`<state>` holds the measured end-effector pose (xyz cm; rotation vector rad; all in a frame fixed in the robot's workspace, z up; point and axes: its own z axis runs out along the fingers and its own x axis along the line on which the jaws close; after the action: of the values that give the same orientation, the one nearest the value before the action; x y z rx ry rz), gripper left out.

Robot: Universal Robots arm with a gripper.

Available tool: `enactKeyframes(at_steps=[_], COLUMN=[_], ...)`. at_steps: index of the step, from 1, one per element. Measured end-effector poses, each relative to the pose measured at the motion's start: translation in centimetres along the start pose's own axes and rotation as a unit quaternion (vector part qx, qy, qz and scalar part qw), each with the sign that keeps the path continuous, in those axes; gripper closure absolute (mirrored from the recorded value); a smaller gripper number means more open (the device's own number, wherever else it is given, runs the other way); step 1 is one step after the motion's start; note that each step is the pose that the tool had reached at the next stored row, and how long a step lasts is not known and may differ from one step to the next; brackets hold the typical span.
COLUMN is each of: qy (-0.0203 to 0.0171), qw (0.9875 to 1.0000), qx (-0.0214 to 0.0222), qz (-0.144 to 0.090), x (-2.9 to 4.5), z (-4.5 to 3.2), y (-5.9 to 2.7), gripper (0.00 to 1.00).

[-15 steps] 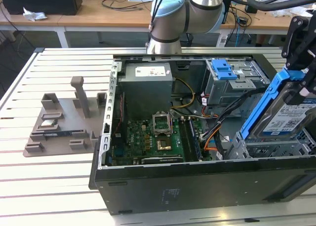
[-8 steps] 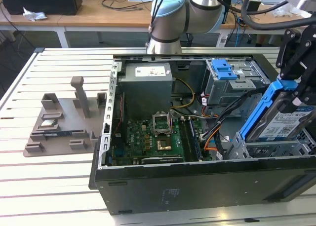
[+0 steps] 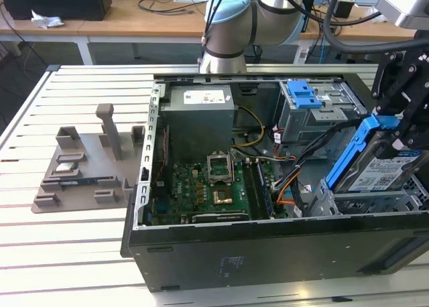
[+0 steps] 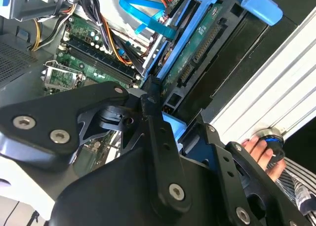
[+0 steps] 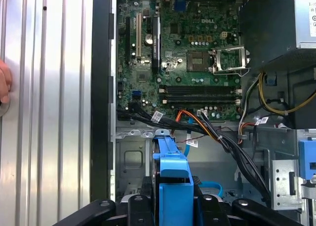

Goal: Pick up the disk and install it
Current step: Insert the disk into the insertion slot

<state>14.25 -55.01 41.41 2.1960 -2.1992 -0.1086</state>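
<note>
The disk (image 3: 379, 167), a silver-grey drive with a white and blue label in a bright blue carrier frame, hangs tilted at the exterior view's right, above the open computer case (image 3: 221, 250). Its lower end sits by the grey drive bay (image 3: 348, 203) in the case's near right corner. My black gripper (image 3: 404, 134) is shut on the disk's upper end. The second wrist view shows the disk's green circuit-board underside (image 4: 197, 56) running away from my fingers (image 4: 150, 107). In the first wrist view the blue carrier (image 5: 172, 167) sticks out between my fingers (image 5: 137, 205) over the bay floor.
Inside the case lie the motherboard (image 3: 201, 186), a grey power supply box (image 3: 200, 119), a blue-handled drive cage (image 3: 314, 109) and loose cables (image 5: 212, 132). A grey fixture (image 3: 87, 166) sits on the slatted table at the exterior view's left. A person's hand (image 4: 257, 148) rests beside the case.
</note>
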Motion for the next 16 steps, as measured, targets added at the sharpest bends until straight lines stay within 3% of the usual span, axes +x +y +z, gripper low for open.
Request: enactKeyframes(at_steps=[2,3,8,10,11,12,16], qy=[0.0000,0.0000,-0.0001,-0.0001,-0.0001,-0.0001,-0.0001], qw=[1.0000,1.0000,1.0000,1.0000,1.0000,1.0000,1.0000], qx=[0.0000,0.0000,0.0000,0.0000,0.0000,0.0000,0.0000], qz=[0.000,0.000,0.000,0.000,0.000,0.000,0.000], x=[0.00,0.00,0.00,0.00,0.00,0.00,0.00], z=[0.01,0.01,0.02,0.03,0.03,0.03,0.04], y=[0.00,0.00,0.00,0.00,0.00,0.00,0.00], gripper=[0.62,0.55,0.57,0.70,0.70,0.82,0.89])
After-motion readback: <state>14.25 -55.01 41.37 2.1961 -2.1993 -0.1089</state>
